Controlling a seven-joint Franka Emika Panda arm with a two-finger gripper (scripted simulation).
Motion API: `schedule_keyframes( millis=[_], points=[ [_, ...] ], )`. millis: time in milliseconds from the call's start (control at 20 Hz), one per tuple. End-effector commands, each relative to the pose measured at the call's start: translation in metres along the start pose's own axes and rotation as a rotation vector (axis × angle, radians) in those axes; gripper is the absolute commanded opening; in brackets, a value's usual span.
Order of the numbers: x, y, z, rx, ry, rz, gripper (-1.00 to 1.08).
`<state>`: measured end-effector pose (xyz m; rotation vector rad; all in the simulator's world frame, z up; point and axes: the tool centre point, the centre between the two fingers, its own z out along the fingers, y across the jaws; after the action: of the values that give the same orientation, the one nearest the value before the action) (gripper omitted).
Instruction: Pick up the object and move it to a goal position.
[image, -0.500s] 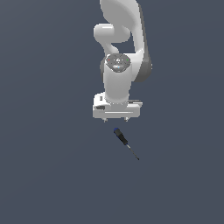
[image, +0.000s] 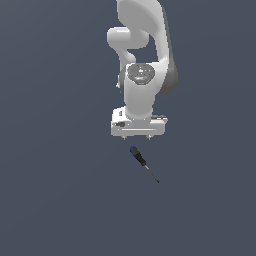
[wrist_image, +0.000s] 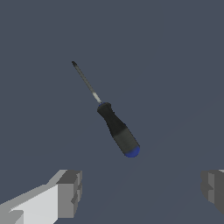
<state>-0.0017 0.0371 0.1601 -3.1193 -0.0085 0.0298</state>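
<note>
The screwdriver lies flat on the grey surface, black handle with a blue end cap toward the arm and thin shaft pointing away to the exterior view's right. In the wrist view the screwdriver lies diagonally, apart from the fingers. My gripper hangs above and just behind the blue cap, not touching it. In the wrist view the gripper is open and empty, with one grey fingertip and the other fingertip set wide apart.
The white arm rises behind the gripper. The plain dark grey surface fills the rest of both views.
Little has changed; the gripper still hangs over the screwdriver's blue end and the screwdriver has not moved.
</note>
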Motion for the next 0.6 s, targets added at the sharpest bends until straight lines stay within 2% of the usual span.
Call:
schedule_keyframes(
  millis=[0,250,550],
  points=[
    [0.000,-0.003,0.000,0.003,-0.001,0.006,1.00],
    [0.002,-0.002,0.002,0.001,0.000,-0.011,1.00],
    [0.010,-0.007,0.014,-0.006,0.002,-0.091,1.00]
  ],
)
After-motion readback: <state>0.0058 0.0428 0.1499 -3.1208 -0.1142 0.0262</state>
